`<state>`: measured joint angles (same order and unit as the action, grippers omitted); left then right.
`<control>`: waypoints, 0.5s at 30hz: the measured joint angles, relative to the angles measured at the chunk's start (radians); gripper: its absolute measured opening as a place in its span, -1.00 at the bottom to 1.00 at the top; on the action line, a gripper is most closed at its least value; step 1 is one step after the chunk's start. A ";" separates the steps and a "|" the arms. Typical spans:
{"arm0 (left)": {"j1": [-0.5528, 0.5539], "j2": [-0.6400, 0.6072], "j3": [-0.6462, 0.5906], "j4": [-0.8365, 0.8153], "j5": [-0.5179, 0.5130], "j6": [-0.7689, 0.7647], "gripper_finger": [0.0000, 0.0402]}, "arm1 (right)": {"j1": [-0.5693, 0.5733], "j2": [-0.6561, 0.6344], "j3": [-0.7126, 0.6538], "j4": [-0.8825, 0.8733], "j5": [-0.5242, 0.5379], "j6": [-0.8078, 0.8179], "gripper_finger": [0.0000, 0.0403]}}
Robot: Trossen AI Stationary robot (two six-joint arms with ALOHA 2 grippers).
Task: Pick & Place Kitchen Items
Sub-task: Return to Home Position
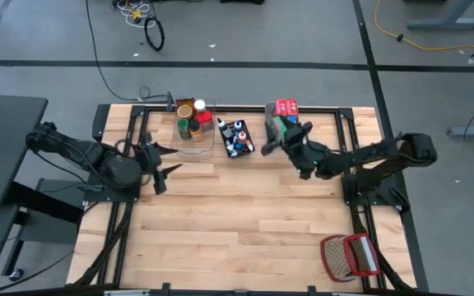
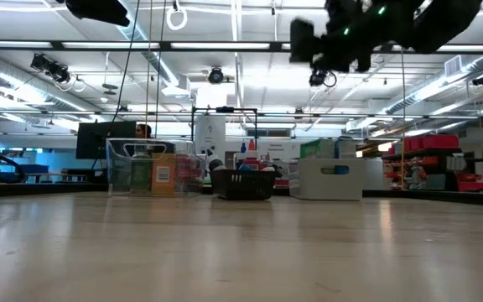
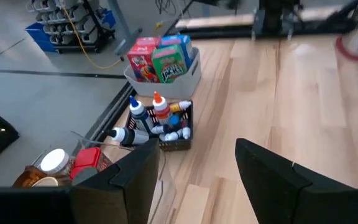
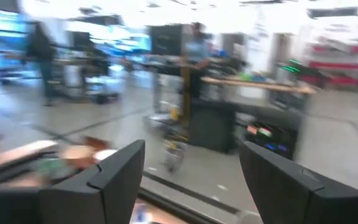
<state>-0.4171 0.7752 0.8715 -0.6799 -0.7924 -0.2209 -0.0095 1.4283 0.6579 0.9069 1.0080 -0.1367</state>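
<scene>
Groceries sit sorted by kind: jars point(image 1: 189, 123) in clear bin point(image 1: 197, 150), bottles point(image 3: 157, 112) in black bin point(image 3: 176, 144), cereal boxes point(image 3: 160, 59) in grey bin point(image 3: 194, 68). Right gripper point(image 4: 191, 149) hangs raised beside the grey bin, jaws wide, empty. Left gripper point(image 3: 197, 149) likewise, at table's left.

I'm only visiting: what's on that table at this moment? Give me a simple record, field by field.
left gripper: open, empty, beside clear bin
right gripper: open, empty, raised near grey bin
grey bin: red cereal box, green cereal box
black bin: small bottles
clear bin: jars
wire basket: right side, edge opposite the bins
</scene>
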 joint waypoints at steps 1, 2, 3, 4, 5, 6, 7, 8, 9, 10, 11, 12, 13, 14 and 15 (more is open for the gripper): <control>0.000 -0.024 0.000 -0.004 0.000 -0.004 0.11 | 0.025 -0.020 0.000 -0.005 -0.023 -0.023 0.36; 0.000 -0.048 0.000 -0.011 0.000 -0.006 0.11 | 0.051 -0.040 0.000 -0.015 -0.054 -0.051 0.36; 0.000 -0.074 0.000 -0.021 0.000 -0.008 0.11 | 0.076 -0.060 0.000 -0.028 -0.095 -0.083 0.36; 0.000 -0.101 0.000 -0.034 0.001 -0.009 0.11 | 0.100 -0.080 0.000 -0.045 -0.137 -0.112 0.36; 0.000 -0.128 0.000 -0.045 0.003 -0.010 0.11 | 0.124 -0.099 0.000 -0.068 -0.177 -0.134 0.36; 0.000 -0.154 0.000 -0.055 0.005 -0.011 0.11 | 0.147 -0.119 0.000 -0.096 -0.213 -0.146 0.36; 0.000 -0.180 0.000 -0.066 0.008 -0.013 0.11 | 0.169 -0.138 0.000 -0.122 -0.243 -0.149 0.36; 0.000 -0.204 0.000 -0.075 0.011 -0.016 0.11 | 0.191 -0.156 0.000 -0.147 -0.266 -0.147 0.36; 0.000 -0.227 0.000 -0.083 0.015 -0.025 0.11 | 0.211 -0.175 0.000 -0.176 -0.281 -0.133 0.36; 0.000 -0.247 0.000 -0.087 0.020 -0.031 0.11 | 0.230 -0.193 0.000 -0.206 -0.288 -0.124 0.36; 0.000 -0.267 -0.002 -0.087 0.022 -0.034 0.11 | 0.249 -0.212 0.000 -0.240 -0.298 -0.113 0.36; 0.000 -0.287 -0.010 -0.084 0.024 -0.033 0.11 | 0.266 -0.229 0.000 -0.277 -0.311 -0.112 0.36; 0.000 -0.307 -0.020 -0.085 0.026 -0.030 0.11 | 0.282 -0.248 0.000 -0.325 -0.329 -0.115 0.36; 0.000 -0.327 -0.033 -0.080 0.027 -0.026 0.11 | 0.296 -0.268 0.000 -0.369 -0.350 -0.115 0.36; 0.000 -0.347 -0.049 -0.073 0.027 -0.020 0.11 | 0.308 -0.285 0.000 -0.400 -0.378 -0.105 0.36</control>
<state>-0.4171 0.4284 0.8225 -0.7525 -0.7658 -0.2408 0.2983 1.1428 0.6582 0.5070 0.6299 -0.2416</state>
